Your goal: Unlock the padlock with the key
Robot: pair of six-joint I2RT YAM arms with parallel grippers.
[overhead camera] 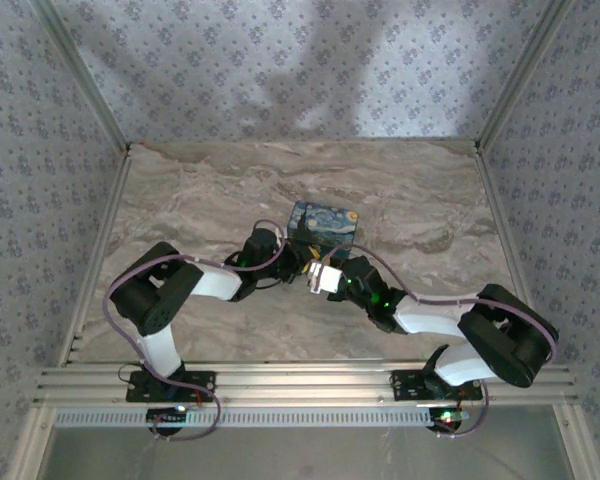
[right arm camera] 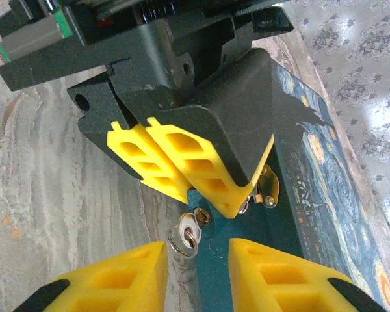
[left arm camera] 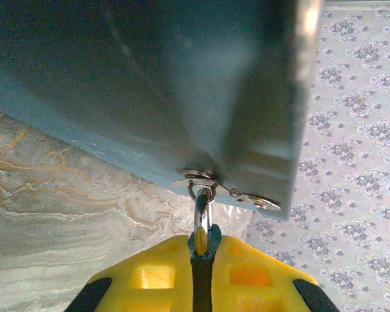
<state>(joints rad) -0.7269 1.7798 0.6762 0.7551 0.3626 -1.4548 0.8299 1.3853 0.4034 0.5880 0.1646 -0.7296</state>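
padlock (left arm camera: 203,222) at box (left arm camera: 149,84) corner edge

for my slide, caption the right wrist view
Left hand grips the padlock on the blue box; open right hand faces the key.

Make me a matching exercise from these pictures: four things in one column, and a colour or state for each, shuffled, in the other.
Things:
1 left tool
2 right tool
3 box
4 key

States:
A silvery, with a ring
B shut on the padlock
C open, fingers apart
D blue starry print

Pairs: 1-B; 2-C; 3-D; 4-A
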